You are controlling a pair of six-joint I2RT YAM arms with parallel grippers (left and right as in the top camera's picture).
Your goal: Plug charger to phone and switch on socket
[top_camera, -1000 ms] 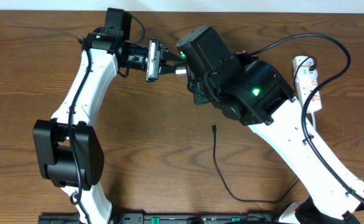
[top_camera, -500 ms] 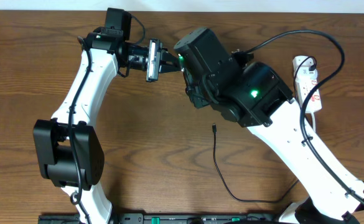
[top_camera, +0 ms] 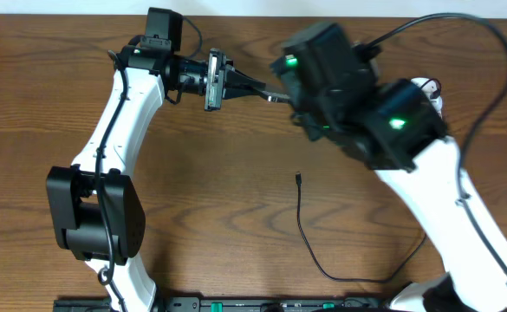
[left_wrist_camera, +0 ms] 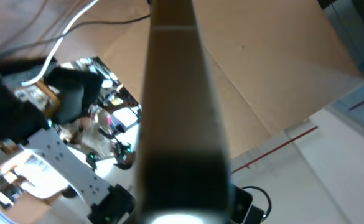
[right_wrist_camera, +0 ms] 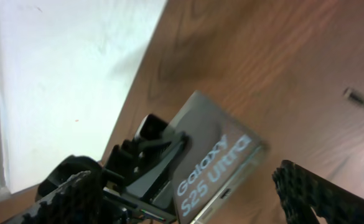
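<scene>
The phone (top_camera: 255, 89) is a grey-bronze slab held edge-on above the table, and my left gripper (top_camera: 233, 83) is shut on its left end. In the right wrist view its white "Galaxy" lettering shows on the phone (right_wrist_camera: 216, 163), with the left gripper's black fingers (right_wrist_camera: 149, 155) clamped on it. My right gripper (right_wrist_camera: 182, 180) stands open around the phone's free end, both pads apart from it. The charger's plug tip (top_camera: 297, 179) lies on the table, its thin black cable (top_camera: 308, 243) trailing toward the front edge. The socket (top_camera: 423, 86) shows only as a white end behind the right arm.
The left wrist view is filled by the blurred phone (left_wrist_camera: 177, 93) with room clutter behind it. The right arm (top_camera: 383, 121) spans the table's right side, with black leads looping over it. The plug tip (right_wrist_camera: 359, 96) also shows on the wood.
My right gripper has opened, let go of the phone and drawn back to the right. The left gripper keeps hold of the phone. The charger has not moved.
</scene>
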